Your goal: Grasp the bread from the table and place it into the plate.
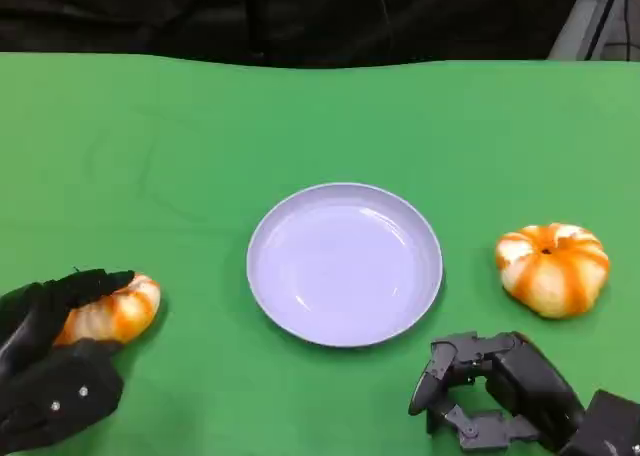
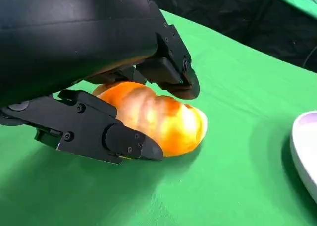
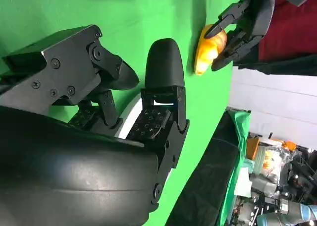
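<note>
Left hand (image 1: 50, 361) closing around bread (image 1: 112, 313) on counter (image 1: 180, 146), left of plate (image 1: 344, 264); right hand (image 1: 500, 391) empty, fingers apart.

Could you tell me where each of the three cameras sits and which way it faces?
Head view: looks down on the green table, the round lilac plate, both black hands.
Left wrist view: behind the left hand, facing the orange-striped bread it is closing around.
Right wrist view: behind the right hand, facing across the table.
Shared: the wrist views both show that bread and the left hand.
</note>
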Controlling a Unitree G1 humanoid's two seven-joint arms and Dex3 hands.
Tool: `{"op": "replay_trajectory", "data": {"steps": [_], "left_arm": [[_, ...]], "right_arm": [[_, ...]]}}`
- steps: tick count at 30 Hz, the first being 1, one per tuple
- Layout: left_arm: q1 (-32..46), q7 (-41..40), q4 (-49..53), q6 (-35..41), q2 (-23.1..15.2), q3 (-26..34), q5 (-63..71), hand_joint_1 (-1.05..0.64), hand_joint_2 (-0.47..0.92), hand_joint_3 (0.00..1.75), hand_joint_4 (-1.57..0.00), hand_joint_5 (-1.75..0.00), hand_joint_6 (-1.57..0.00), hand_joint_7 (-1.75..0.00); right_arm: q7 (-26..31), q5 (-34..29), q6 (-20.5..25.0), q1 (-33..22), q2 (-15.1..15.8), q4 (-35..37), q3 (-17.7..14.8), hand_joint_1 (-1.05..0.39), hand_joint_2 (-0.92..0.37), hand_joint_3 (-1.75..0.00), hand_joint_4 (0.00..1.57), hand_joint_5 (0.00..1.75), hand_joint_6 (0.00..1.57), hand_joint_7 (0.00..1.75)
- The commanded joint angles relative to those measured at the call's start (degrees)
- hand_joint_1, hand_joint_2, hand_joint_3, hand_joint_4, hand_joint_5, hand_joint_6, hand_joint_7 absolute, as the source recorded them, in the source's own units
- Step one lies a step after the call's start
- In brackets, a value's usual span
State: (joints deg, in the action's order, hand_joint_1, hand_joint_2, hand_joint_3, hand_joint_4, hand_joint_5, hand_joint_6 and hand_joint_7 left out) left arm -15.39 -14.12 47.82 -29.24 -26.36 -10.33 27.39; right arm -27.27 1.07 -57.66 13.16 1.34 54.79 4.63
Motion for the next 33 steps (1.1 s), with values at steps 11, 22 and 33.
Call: {"op": "replay_trajectory", "data": {"steps": [11, 22, 33], "left_arm": [[0.1, -8.5, 0.8, 5.4, 0.1, -2.3, 4.7, -0.23, 0.91, 0.00, -0.39, -1.74, -0.43, -1.52], [2.3, -8.4, -3.4, 1.2, 0.5, -1.0, 1.8, -0.14, 0.88, 0.00, -0.52, -1.75, -0.39, -1.73], [7.0, -6.4, -15.0, 1.4, 0.1, 0.5, 1.2, -0.11, 0.89, 0.00, -0.52, -1.75, -0.46, -1.58]], "right_arm": [[-0.3, 1.0, -0.1, 0.0, 0.4, -0.3, -0.5, 0.06, -0.59, -1.00, 0.97, 1.33, 1.00, 0.97], [0.1, 0.7, 0.0, 0.0, 0.4, -0.5, -0.5, 0.06, -0.59, -1.00, 0.97, 1.34, 1.00, 0.98], [0.1, 0.7, 0.3, 0.0, 0.3, -0.6, -0.5, 0.07, -0.59, -1.01, 0.97, 1.34, 1.00, 0.98]]}}
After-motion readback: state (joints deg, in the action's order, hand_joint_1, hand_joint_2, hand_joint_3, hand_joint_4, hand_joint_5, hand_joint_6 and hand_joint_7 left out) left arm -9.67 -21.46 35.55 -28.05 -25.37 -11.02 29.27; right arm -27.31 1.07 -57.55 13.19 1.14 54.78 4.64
